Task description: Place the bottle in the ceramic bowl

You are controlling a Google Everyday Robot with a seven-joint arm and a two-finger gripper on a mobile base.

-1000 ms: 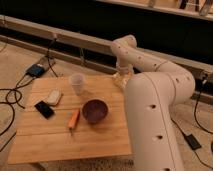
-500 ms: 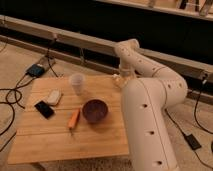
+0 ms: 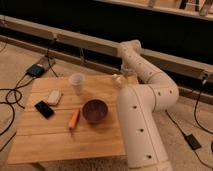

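The ceramic bowl (image 3: pixel 95 110), dark maroon and glossy, sits right of centre on the wooden table (image 3: pixel 60 142). My gripper (image 3: pixel 120 81) hangs from the white arm (image 3: pixel 145 75) at the table's far right edge, behind and to the right of the bowl. A small whitish shape there looks like the bottle (image 3: pixel 117 78), right at the gripper. I cannot make out whether it is held or standing on the table.
A white translucent cup (image 3: pixel 76 82) stands at the table's back. A flat white block (image 3: pixel 54 96) and a black phone (image 3: pixel 44 109) lie at the left, an orange object (image 3: pixel 74 119) left of the bowl. Cables and a power box (image 3: pixel 36 70) lie on the floor.
The arm's links have shifted a little. The gripper stays at the table's far right edge, and the things on the table have not moved.
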